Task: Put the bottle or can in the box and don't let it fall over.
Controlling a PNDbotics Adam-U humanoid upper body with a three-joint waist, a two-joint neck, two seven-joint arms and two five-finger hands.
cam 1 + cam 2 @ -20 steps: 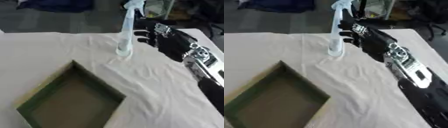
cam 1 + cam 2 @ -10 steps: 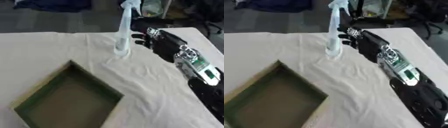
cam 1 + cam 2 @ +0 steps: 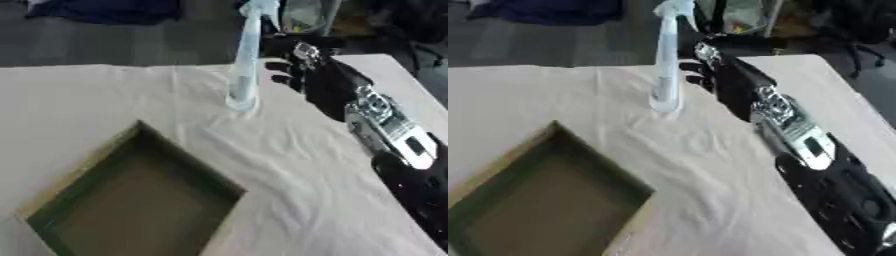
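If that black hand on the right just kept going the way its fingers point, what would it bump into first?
Most likely the tall clear bottle standing upright on the white cloth. The right hand sits just beside it, fingers aimed at its side. Depth is hard to judge, so it may already be touching.

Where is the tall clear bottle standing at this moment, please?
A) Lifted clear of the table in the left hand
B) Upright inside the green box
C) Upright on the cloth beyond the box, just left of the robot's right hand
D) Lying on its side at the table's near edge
C: the bottle stands upright on the white cloth, beyond the box, with the right hand close beside it.
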